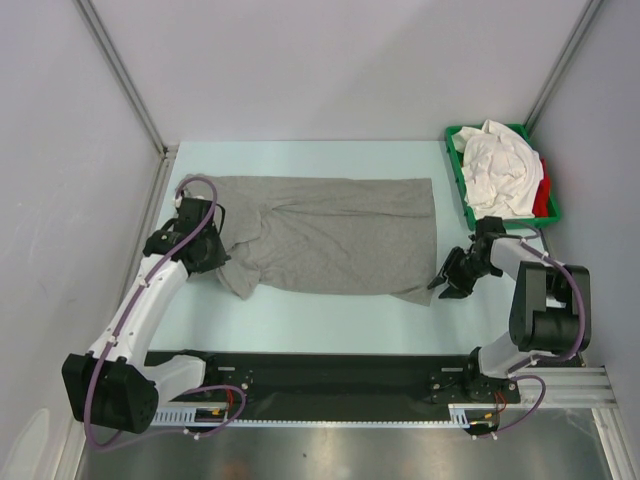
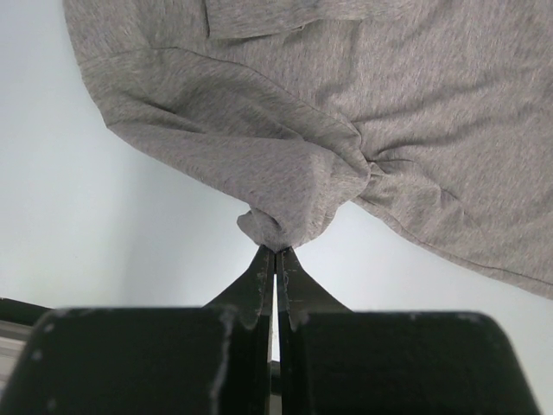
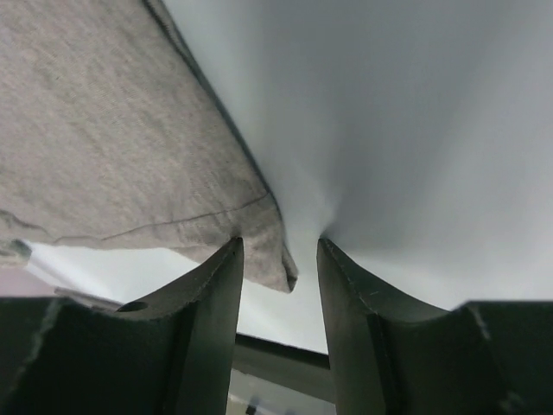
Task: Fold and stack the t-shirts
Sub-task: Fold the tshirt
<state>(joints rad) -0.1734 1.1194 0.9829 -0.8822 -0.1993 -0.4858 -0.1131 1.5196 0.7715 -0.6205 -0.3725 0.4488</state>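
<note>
Grey t-shirt (image 1: pixel 340 235): you had soft, matt, heathered knit cloth with a stitched hem.
Counter (image 1: pixel 320 325): you saw a smooth, pale, faintly sheened surface.
Tray (image 1: pixel 455 170): was smooth green plastic.
Right pincer (image 3: pixel 279 246): looked matt black, lightly scuffed.

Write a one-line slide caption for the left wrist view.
Left end effector, shut, pinching a bunched fold of the grey t-shirt, pale table beneath.

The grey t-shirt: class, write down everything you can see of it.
The grey t-shirt is heather-grey soft knit with a stitched hem, spread mostly flat across the table, creased and bunched at its left end. There the left jaws are shut on a pinched fold. Its near right hem corner lies between the open right jaws.
</note>
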